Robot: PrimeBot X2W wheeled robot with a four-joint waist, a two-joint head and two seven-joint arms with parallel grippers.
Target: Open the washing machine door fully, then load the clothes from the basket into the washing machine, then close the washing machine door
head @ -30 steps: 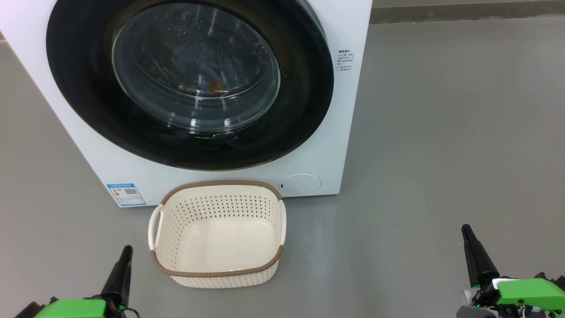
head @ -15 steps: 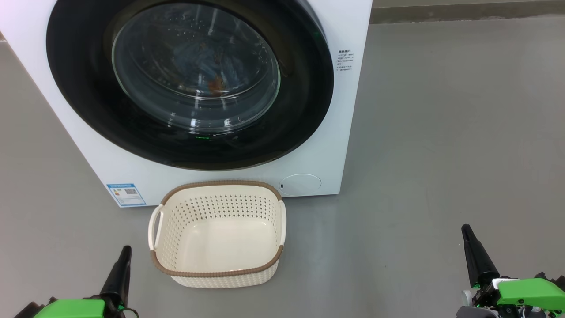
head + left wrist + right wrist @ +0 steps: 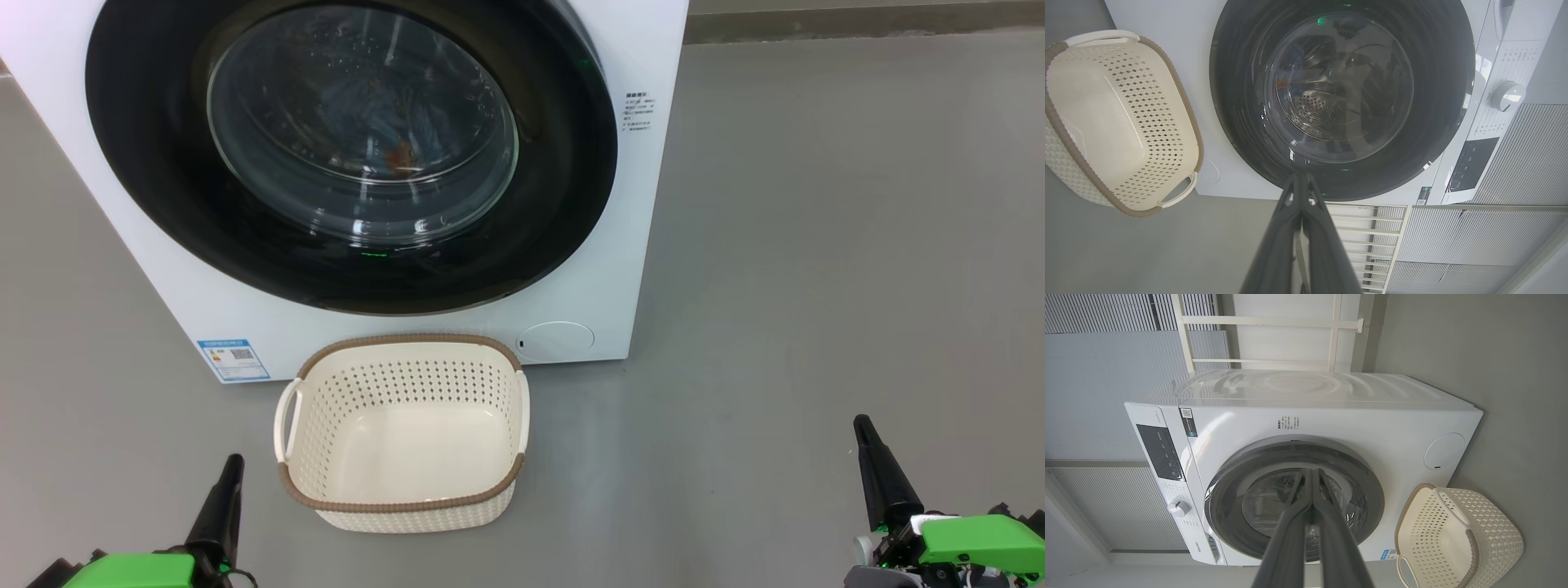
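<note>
Washing machine (image 3: 645, 204) with its round door (image 3: 351, 212) shut, an empty basket (image 3: 400, 505) in front of it – the task looks complete.
The basket sits on the grey floor (image 3: 775, 327), just near of the machine's front, with nothing inside but its bare cream bottom. The clothes (image 3: 392, 131) – blue fabric with an orange-brown patch – show dimly through the door glass, inside the drum. The left end effector (image 3: 235, 467) at near left and the right end effector (image 3: 864, 433) at near right each have their fingers pressed together, holding nothing, well apart from door and basket. All three steps seem done; the next move probably calls only for keeping both arms clear.
</note>
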